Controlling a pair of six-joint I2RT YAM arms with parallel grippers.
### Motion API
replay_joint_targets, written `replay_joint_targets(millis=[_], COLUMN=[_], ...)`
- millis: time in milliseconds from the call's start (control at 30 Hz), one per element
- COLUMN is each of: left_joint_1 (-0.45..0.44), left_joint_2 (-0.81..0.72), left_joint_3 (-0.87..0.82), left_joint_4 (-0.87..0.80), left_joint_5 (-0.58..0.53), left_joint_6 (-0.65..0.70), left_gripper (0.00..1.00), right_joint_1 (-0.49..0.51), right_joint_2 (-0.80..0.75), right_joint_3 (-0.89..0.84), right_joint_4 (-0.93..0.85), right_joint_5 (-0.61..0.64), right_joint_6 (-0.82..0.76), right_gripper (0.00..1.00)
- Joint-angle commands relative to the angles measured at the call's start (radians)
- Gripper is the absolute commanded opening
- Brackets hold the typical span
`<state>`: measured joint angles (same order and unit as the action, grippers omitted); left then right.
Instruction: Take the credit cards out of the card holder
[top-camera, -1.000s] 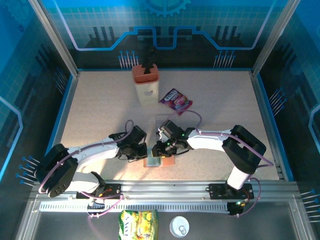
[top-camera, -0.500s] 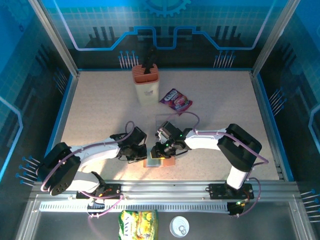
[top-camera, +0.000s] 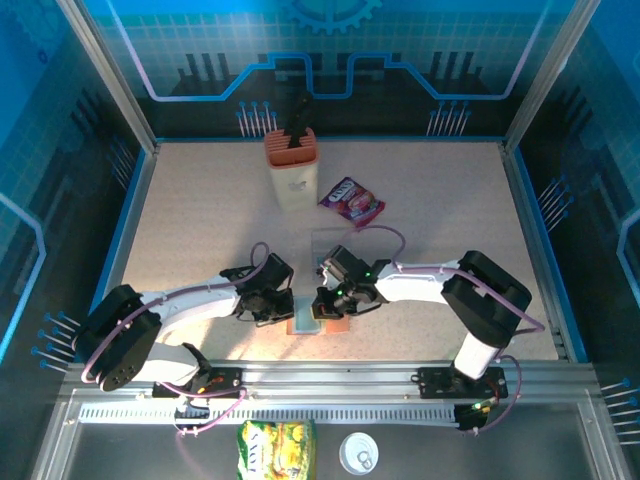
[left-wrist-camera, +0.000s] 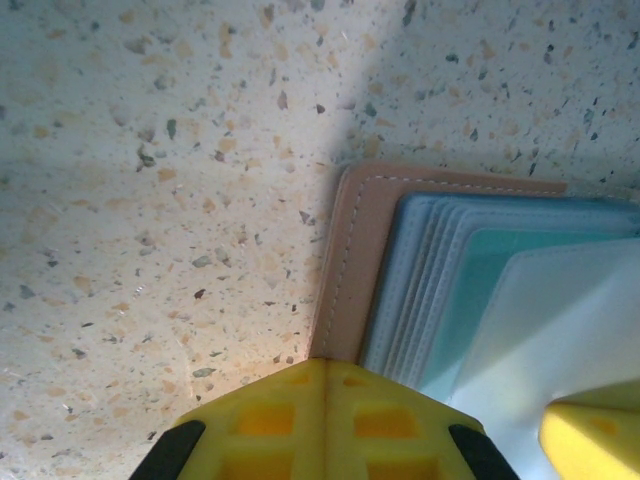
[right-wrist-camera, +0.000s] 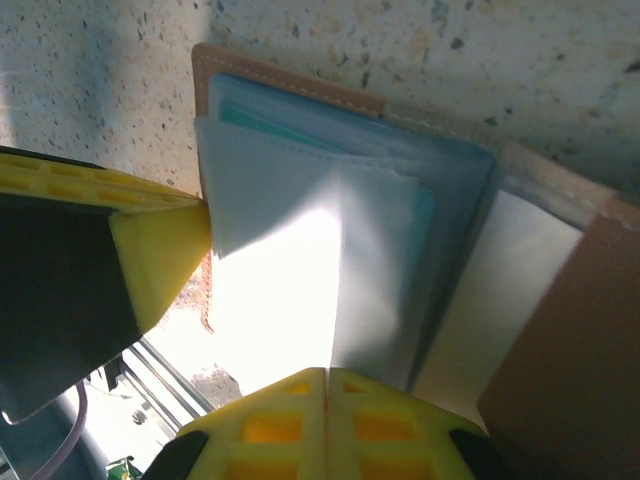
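Observation:
The card holder (top-camera: 336, 322) lies open on the table near the front edge, salmon-brown cover (left-wrist-camera: 350, 260) down and grey-blue clear sleeves (right-wrist-camera: 300, 200) fanned upward. A teal credit card (left-wrist-camera: 490, 270) shows inside the sleeves; the other credit cards are hidden. My left gripper (left-wrist-camera: 325, 385) is shut, its tips pressing the holder's left cover edge. My right gripper (right-wrist-camera: 327, 385) is shut, tips against the upper sleeves where a crease runs up. Whether a sleeve is pinched between them I cannot tell. The two grippers sit close together over the holder (top-camera: 283, 305) (top-camera: 325, 303).
A beige block with an orange top (top-camera: 291, 168) stands at the back. A purple snack packet (top-camera: 350, 198) lies beside it and a clear plastic box (top-camera: 330, 243) sits just behind the right gripper. Past the front rail lie a yellow-green packet (top-camera: 275, 445) and a white lid (top-camera: 358, 452).
The right gripper's jaws have closed over the sleeves, and more of the blue sleeve now covers the holder's left half. The left arm has stayed put.

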<state>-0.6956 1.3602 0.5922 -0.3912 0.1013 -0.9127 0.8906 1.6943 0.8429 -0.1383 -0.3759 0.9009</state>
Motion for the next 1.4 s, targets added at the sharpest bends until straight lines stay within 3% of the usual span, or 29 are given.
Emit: replay_joint_targets(millis=[0,167,367,533,1067,1367], left_joint_1=[0.002,0.003,0.003,0.004,0.006,0.006], left_joint_2=[-0.007,-0.065,-0.189,-0.176,-0.093,-0.107], left_joint_3=[0.002,0.030,-0.012,-0.067,-0.080,-0.079], left_joint_4=[-0.083,-0.103,0.015,0.148,0.176,0.160], left_joint_5=[-0.033,-0.028,0.026,0.111,0.132,0.117], left_joint_6=[0.023,0.018,-0.037,-0.096,-0.121,-0.125], left_gripper=[0.00,0.01,0.21,0.33,0.35,0.44], right_joint_1=[-0.017,-0.031,-0.036,-0.042,-0.051,-0.051], right_joint_2=[-0.028,-0.027,-0.022,-0.025,-0.020,-0.017], right_joint_3=[-0.033,-0.084,-0.108,-0.133,-0.159,-0.168], right_joint_4=[0.024,0.148,0.217,0.275,0.354,0.366], right_joint_5=[-0.018,-0.080,-0.109,-0.126,-0.161,-0.167], right_joint_6=[-0.003,0.029,0.056,0.083,0.119,0.124], right_gripper=[0.00,0.00,0.00,0.00,0.00,0.00])
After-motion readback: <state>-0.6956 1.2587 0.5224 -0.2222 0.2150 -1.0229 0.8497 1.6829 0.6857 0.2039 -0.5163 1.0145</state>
